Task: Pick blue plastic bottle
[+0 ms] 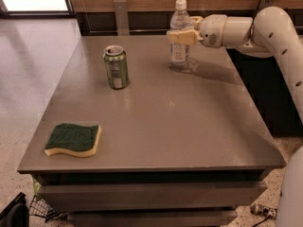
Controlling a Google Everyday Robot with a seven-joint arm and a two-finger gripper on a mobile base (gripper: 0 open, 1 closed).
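Observation:
The blue plastic bottle [180, 53] is tall, slim and clear, with a white cap and a white label. It stands upright at the far right of the grey table [189, 126]. My gripper [179, 32] reaches in from the right and is shut on the bottle's upper body. The near cream finger [182, 36] crosses in front of the bottle, and the far finger is mostly hidden behind it. I cannot tell whether the bottle's base touches the table or hangs just above it.
A green metal can [116, 67] stands to the left of the bottle. A green and yellow sponge [73, 139] lies at the near left corner. My white arm [279, 37] spans the table's right side. A dark wall runs behind the table.

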